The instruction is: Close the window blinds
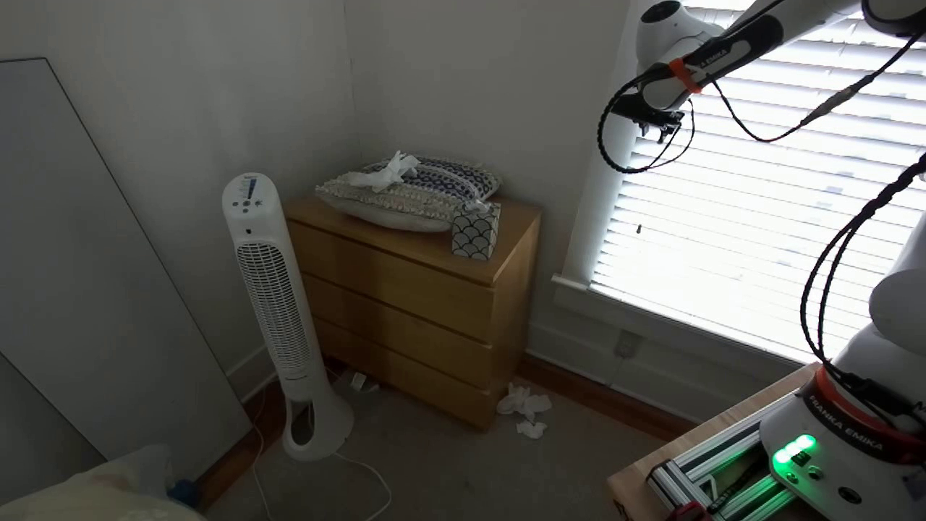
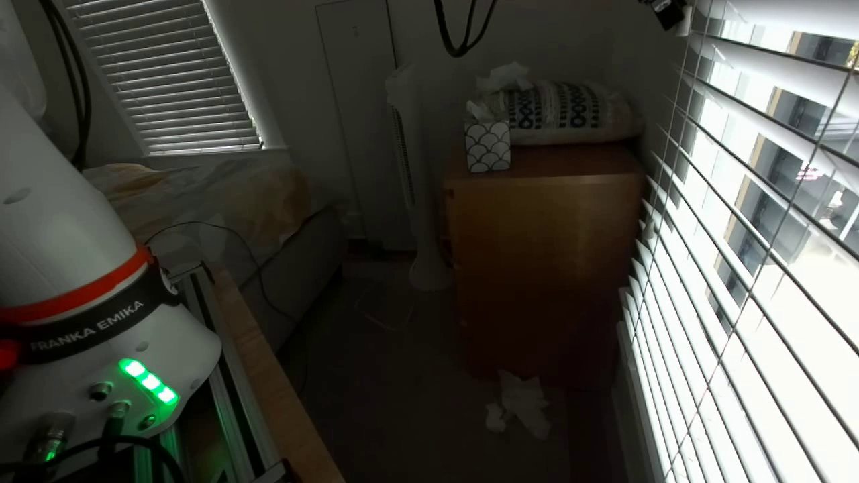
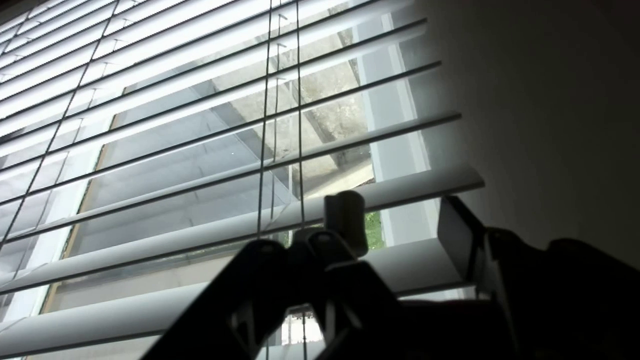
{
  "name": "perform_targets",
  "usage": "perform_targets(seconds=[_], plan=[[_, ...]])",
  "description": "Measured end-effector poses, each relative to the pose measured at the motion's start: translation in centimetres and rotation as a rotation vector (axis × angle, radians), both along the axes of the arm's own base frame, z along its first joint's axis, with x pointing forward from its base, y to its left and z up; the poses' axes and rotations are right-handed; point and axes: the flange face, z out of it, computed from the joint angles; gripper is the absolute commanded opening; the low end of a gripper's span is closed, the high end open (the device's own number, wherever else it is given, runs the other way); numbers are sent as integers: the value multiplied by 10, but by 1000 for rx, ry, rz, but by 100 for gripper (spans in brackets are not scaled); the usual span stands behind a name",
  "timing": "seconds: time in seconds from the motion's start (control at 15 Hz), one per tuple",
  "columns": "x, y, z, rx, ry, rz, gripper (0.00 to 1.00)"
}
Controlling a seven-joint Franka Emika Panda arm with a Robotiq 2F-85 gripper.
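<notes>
Since the window blinds (image 1: 759,202) are seen open, the hand (image 3: 400,229) is held near their side edge, jaws apart, nothing gripped, presumably for tilting them.

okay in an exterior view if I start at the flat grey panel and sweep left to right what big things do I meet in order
In an exterior view: flat grey panel, white tower fan, wooden dresser, window blinds.
</notes>
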Motion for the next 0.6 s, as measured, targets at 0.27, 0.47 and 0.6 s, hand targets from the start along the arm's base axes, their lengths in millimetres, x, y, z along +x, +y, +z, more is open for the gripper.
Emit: perform_targets(seconds=[0.27,0.47,0.6], plan=[[0,-4,2,-18,-6,11,47],[1,-7,1,-28,-9,17,19],[1,-7,-1,-28,-10,20,3]])
